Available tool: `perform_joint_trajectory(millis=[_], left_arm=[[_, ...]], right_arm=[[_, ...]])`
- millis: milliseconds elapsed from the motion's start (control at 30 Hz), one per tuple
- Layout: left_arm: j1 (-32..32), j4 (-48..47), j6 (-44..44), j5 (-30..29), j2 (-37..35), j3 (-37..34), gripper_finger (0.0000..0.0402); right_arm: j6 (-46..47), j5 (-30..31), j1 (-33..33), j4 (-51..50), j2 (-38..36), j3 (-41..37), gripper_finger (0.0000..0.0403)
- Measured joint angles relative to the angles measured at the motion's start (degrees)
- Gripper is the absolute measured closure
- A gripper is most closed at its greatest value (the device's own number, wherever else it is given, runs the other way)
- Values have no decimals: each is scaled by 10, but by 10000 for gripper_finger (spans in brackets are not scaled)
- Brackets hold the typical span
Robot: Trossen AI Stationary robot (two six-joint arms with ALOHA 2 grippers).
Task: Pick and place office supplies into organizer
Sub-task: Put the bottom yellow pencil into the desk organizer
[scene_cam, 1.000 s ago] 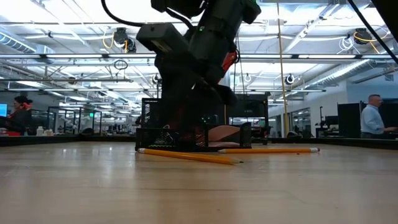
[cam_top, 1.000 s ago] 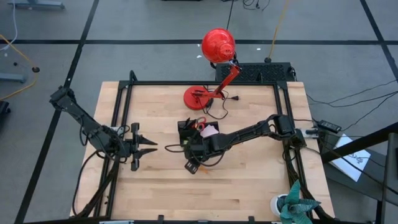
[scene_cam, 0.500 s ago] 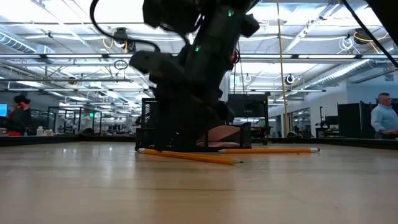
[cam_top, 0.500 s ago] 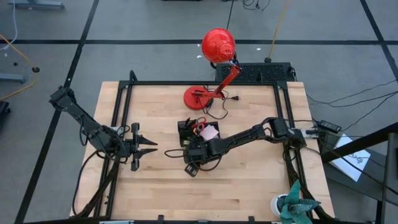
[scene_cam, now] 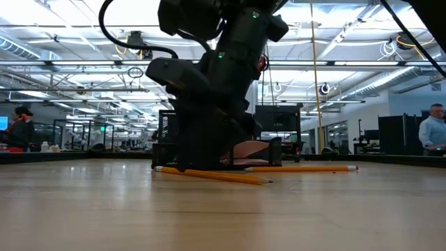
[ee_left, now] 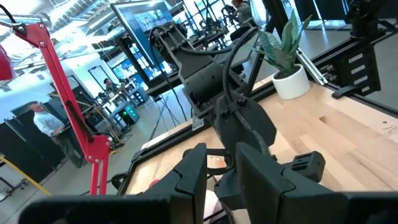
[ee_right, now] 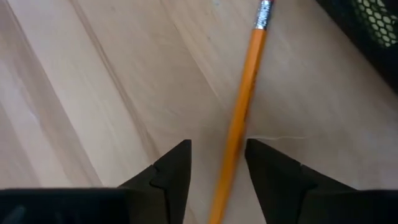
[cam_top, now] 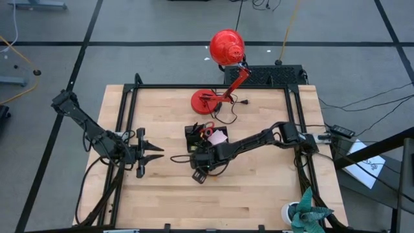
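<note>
Item one: my right gripper, two dark matte wedge fingers, is hovering low over the pale wood-grain table with its jaws parted, straddling a slim orange pencil with a metal ferrule; nothing is clamped.

Item two: the organizer, a black mesh tray, is sitting mid-table just beside my right gripper, holding red-handled scissors and a pink sticky-note pad.

Item three: a second orange pencil is lying flat before the tray.

Item four: my left gripper is waiting well apart at the table's left, its pointed fingers spread and empty.
</note>
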Motion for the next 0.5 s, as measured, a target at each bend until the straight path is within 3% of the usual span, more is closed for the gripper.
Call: perform_joint_trajectory(millis=[367,500], left_arm=[[0,0,-1,0,0,0,309],[0,0,-3,0,0,0,309]], right_arm=[[-62,59,20,-10,1,-1,381],[-65,59,33,-13,1,-2,390]])
